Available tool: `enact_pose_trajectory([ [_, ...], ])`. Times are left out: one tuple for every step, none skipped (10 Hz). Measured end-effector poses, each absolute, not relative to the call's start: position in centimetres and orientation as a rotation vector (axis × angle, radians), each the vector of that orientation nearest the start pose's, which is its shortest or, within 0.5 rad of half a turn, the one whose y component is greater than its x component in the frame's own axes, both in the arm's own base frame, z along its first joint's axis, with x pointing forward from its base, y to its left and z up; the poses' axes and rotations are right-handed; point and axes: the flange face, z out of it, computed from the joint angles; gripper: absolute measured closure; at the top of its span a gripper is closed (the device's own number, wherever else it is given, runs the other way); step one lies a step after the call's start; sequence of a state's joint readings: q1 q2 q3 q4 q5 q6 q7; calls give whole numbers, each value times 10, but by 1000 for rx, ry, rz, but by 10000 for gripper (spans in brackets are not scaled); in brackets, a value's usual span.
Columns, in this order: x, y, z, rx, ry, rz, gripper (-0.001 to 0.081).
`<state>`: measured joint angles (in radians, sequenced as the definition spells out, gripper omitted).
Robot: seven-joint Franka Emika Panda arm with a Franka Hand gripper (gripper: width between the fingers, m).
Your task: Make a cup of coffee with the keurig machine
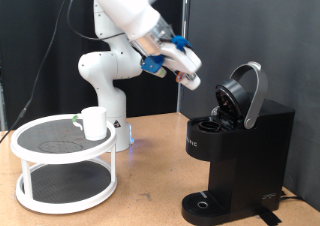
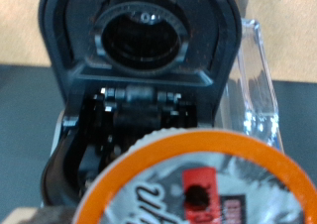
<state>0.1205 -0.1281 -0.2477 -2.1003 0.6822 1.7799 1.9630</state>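
Exterior view: off-arm, table height, roughly level, mid-distance; takes in arm base, white round rack (image 1: 62, 156) with cup (image 1: 94, 123), keurig machine (image 1: 240, 151) at right

Wrist view: on hand, very near, aimed into machine's open lid (image 2: 149, 31), blurred pod (image 2: 203, 184) filling foreground

Shared: open machine head, held pod

White two-tier round stand (image 1: 62, 166) w/ dark mesh shelves sits at exterior view's left on a wooden tabletop (image 1: 150, 191). Black curtain (image 1: 250, 31) hangs behind, w/ grey wall (image 1: 40, 36) to its right. Small green bit (image 1: 76, 122) on the white cup's handle (too small to identify).
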Motion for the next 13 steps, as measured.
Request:
enact_pose_trajectory([
  [509, 0, 471, -1129, 2534, 914, 428],
  [513, 12, 464, -1149, 2556, 890, 428],
  [516, 21, 459, -1170, 2564, 875, 428],
  [519, 26, 453, -1178, 2567, 857, 428],
  [520, 30, 448, -1187, 2573, 839, 428],
  [522, 32, 441, -1192, 2586, 822, 428],
  [523, 33, 433, -1197, 2601, 813, 428],
  [525, 34, 427, -1197, 2612, 807, 428],
  [527, 35, 420, -1195, 2620, 802, 428],
  [528, 36, 415, -1195, 2626, 800, 428],
  [529, 37, 409, -1195, 2633, 801, 428],
  [529, 38, 405, -1194, 2639, 801, 428],
  [529, 38, 401, -1193, 2643, 802, 428],
])
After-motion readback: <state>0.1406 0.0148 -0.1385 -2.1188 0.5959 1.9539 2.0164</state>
